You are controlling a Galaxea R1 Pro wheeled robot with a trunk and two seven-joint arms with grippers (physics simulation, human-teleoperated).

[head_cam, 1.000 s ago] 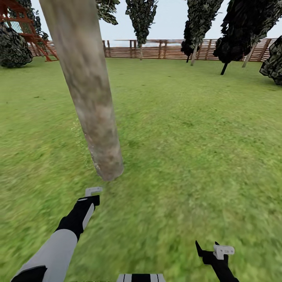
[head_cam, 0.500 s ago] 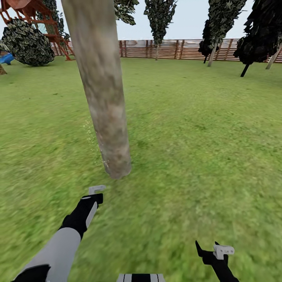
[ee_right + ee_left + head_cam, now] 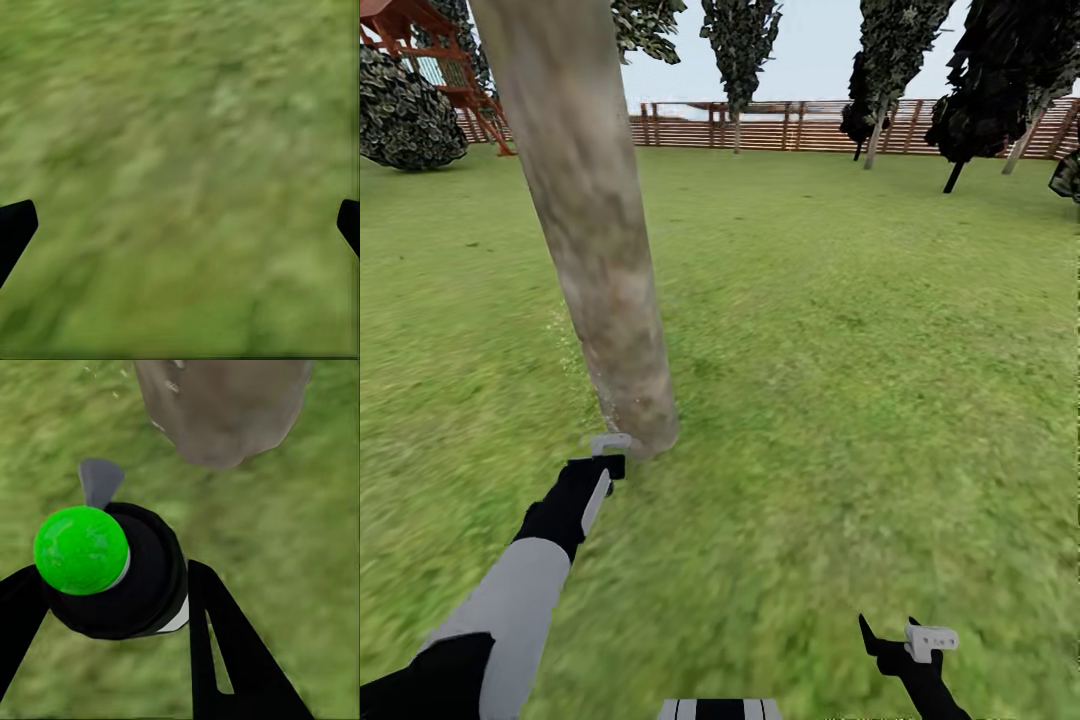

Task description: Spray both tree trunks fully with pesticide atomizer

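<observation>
Tree trunk (image 3: pixel 585 230) just beyond left pincer (image 3: pixel 610 447)

Even, bright daylight without hard shadows; the lawn (image 3: pixel 840 400) renders smeared and blurred, softest in both wrist views.
</observation>
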